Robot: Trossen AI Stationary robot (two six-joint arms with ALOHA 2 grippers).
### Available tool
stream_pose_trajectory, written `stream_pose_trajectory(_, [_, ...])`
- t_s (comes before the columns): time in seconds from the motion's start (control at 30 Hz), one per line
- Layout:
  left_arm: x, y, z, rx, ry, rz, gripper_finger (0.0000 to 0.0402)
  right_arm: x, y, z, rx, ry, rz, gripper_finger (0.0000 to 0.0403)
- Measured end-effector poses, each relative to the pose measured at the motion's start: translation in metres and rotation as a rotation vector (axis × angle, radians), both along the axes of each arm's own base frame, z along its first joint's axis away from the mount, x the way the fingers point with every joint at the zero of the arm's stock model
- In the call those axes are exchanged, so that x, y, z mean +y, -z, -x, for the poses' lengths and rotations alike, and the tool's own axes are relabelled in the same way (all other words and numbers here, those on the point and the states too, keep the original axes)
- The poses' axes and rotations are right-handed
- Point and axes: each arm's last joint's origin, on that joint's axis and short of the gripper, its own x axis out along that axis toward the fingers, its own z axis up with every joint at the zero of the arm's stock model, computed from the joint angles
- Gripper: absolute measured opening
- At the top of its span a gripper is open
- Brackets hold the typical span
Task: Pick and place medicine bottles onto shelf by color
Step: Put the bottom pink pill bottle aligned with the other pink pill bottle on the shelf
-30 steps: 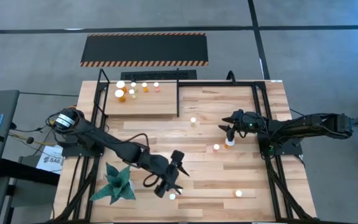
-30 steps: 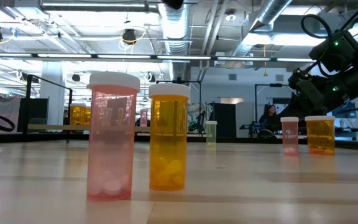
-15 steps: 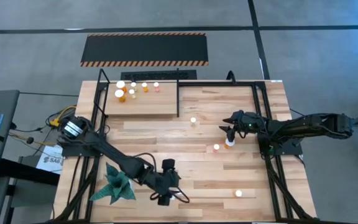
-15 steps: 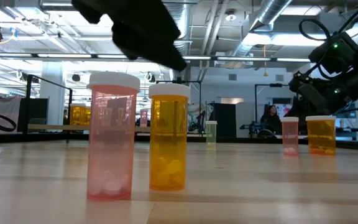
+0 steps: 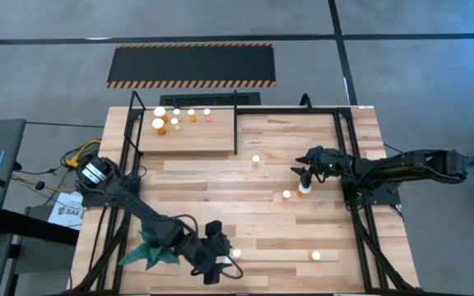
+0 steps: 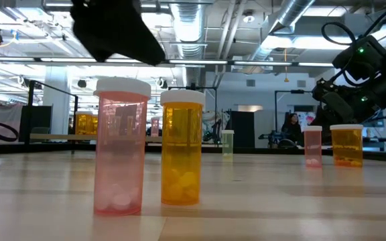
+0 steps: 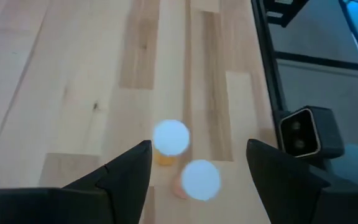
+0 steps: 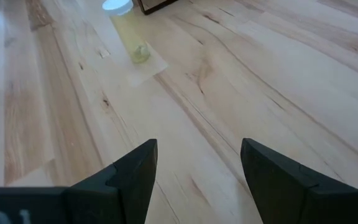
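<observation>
- High view: the wooden worktop (image 5: 245, 189) has a small light shelf (image 5: 189, 140) at its far left corner. Several little bottles (image 5: 174, 119) with white caps stand in a bunch on the shelf. More bottles stand apart on the worktop: a pale one (image 5: 256, 159) near the middle, a pink one (image 5: 286, 196), an orange one (image 5: 304, 189) just beside it, and one alone (image 5: 316, 256) near the front right.
- High view: the left arm reaches low along the front edge, next to a green paper plant (image 5: 153, 244). The left end effector (image 5: 217, 261) sits by a white cap (image 5: 236, 254). The right arm comes in from the right side, and the right end effector (image 5: 306, 174) hangs over the orange bottle.
- Low view: a tall pink bottle (image 6: 121, 147) and a tall yellow-orange bottle (image 6: 181, 147) stand upright, side by side, with pills at the bottom. The dark left end effector hangs above them. Far back stand the pale bottle, the small pink one and the orange one.
- Left wrist view: the two dark fingers (image 7: 126, 171) are spread wide, holding nothing. Two white caps show below, between them.
- Right wrist view: the fingers (image 8: 134, 171) are spread apart, holding nothing. The pale bottle stands farther off on the wood.
</observation>
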Motion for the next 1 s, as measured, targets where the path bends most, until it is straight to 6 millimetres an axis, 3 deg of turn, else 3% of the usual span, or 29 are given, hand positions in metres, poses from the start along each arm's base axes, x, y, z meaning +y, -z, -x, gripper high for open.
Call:
stream_pose_trajectory(0.3, [-0.018, 0.012, 0.006, -0.023, 0.030, -0.059, 0.0282, 0.000, 0.001, 0.000, 0.008, 0.000, -0.003, 0.0256])
stream_pose_trajectory(1.0, [-0.029, 0.048, 0.007, -0.013, -0.061, -0.160, 0.0274, 0.001, 0.003, 0.001, 0.031, 0.000, -0.012, 0.0256])
